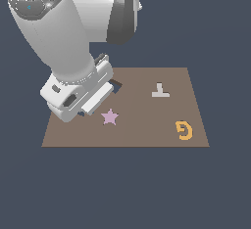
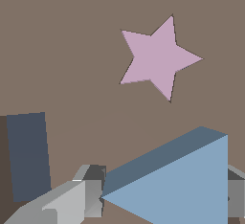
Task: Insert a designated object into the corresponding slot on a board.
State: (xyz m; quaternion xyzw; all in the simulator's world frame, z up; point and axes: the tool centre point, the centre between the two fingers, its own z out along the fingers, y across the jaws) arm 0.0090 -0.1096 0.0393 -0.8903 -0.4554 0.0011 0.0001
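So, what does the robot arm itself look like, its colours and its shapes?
The arm is thick, rounded, glossy white, with dark grey joint sections. A round cap on top carries small coloured dots. The gripper is a blocky white body; its fingers are grey and squarish. No cables show.

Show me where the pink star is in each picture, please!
Exterior view: the pink star lies flat on the brown board, toward the exterior view's left, just beside the arm's gripper end.
Wrist view: the pink star lies flat on the board, beyond the light-blue triangle between the gripper fingers.
Shared landmark: the brown board under the star.
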